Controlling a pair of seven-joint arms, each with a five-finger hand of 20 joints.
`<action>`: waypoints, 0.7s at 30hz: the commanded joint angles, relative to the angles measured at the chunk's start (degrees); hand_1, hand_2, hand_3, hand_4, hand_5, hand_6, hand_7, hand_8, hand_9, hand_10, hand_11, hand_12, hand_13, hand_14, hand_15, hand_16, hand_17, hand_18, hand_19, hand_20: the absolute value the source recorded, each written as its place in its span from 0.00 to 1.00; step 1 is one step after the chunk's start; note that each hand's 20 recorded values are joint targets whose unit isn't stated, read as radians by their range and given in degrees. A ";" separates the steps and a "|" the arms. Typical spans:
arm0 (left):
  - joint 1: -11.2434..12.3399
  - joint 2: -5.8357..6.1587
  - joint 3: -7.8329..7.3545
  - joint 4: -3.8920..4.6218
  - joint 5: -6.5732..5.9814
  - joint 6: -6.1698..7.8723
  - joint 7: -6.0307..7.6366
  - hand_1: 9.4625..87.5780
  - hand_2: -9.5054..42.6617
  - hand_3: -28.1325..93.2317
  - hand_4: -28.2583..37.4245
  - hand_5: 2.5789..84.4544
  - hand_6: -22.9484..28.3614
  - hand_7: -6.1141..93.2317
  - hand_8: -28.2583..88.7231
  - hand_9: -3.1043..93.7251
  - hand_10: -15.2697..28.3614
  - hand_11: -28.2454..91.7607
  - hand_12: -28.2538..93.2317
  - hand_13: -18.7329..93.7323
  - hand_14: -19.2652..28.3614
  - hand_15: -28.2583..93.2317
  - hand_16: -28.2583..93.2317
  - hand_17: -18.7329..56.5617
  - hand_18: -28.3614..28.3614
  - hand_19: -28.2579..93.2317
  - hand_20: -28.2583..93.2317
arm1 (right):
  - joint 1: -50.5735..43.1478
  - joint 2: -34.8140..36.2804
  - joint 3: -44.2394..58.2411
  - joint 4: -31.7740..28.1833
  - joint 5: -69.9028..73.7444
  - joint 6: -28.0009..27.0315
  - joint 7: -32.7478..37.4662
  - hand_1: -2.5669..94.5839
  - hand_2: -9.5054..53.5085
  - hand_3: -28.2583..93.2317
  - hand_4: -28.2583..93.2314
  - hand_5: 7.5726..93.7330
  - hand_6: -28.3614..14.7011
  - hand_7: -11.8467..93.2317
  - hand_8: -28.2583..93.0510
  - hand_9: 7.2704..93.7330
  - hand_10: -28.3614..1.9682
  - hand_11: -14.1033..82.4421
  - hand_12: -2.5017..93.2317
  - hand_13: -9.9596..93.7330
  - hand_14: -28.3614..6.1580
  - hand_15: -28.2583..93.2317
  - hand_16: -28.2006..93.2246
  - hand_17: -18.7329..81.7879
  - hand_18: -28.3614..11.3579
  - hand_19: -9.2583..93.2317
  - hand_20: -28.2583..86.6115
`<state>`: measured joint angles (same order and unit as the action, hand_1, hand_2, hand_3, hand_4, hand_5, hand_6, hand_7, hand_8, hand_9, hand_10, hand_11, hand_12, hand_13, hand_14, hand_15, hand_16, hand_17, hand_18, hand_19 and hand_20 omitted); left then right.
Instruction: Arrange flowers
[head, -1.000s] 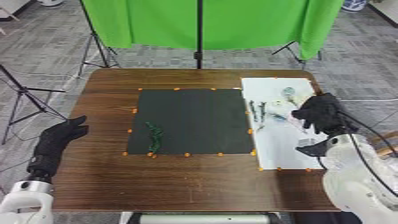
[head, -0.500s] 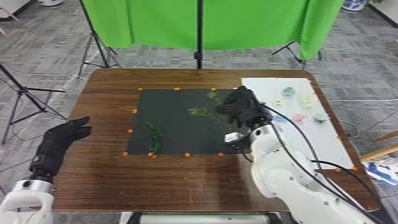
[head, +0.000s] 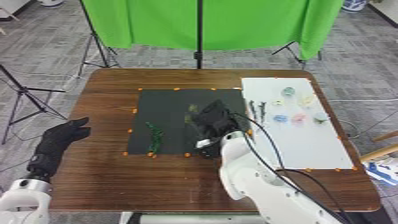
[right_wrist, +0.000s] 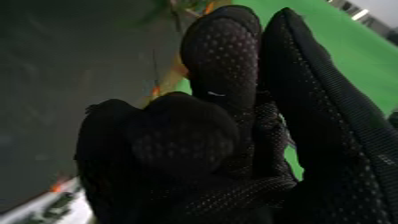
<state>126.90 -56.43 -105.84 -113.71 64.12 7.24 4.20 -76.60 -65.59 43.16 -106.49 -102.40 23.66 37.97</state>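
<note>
Black mat (head: 164, 102) | right hand (head: 213, 121) above, fingers curled round leafy sprig (head: 191, 113) | left hand (head: 59, 140), desk's (head: 169, 185) nine o'clock, fingers loose | green stem (head: 155, 137), mat's eight o'clock

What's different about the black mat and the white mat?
The black mat is wider than it is deep, but the white mat is longer and thinner. The black mat has a green sprig on its left part and the right hand over it; the white mat has little pink and blue flowers. Both have orange bits along their edges.
</note>
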 joint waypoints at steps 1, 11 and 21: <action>1.00 -0.15 -0.35 -0.42 0.48 -1.21 -1.29 0.13 0.33 0.76 0.00 0.55 0.58 0.15 0.20 0.51 0.70 0.39 0.32 0.49 0.80 0.38 0.22 0.35 0.71 0.29 0.36 | -0.75 -2.01 -0.91 1.13 3.16 1.79 0.87 0.65 0.00 0.66 0.15 0.86 0.57 0.40 0.38 1.00 0.57 0.51 0.26 1.00 0.82 0.71 0.41 0.94 0.58 0.93 0.54; 0.69 -0.17 -0.33 -0.32 0.59 -1.86 -1.76 0.14 0.33 0.76 0.00 0.55 0.58 0.14 0.20 0.51 0.70 0.39 0.32 0.49 0.79 0.38 0.22 0.35 0.71 0.29 0.36 | -1.58 -2.34 -1.03 0.28 10.63 2.36 -0.73 0.65 0.00 0.66 0.15 0.85 0.56 0.40 0.37 1.00 0.56 0.48 0.25 1.00 0.81 0.70 0.39 0.95 0.59 0.90 0.53; 0.13 -0.29 -0.19 -0.07 0.93 -2.76 -2.10 0.13 0.33 0.75 0.00 0.55 0.58 0.14 0.20 0.51 0.70 0.39 0.32 0.49 0.80 0.38 0.22 0.35 0.71 0.29 0.36 | -0.18 -3.39 -2.99 1.60 11.33 1.68 -1.85 0.64 0.00 0.66 0.15 0.85 0.56 0.40 0.37 1.00 0.55 0.48 0.25 1.00 0.81 0.69 0.39 0.95 0.58 0.89 0.54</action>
<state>126.91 -56.29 -106.06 -113.84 64.54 5.52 2.89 -77.29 -67.49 41.52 -105.57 -91.31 25.33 37.15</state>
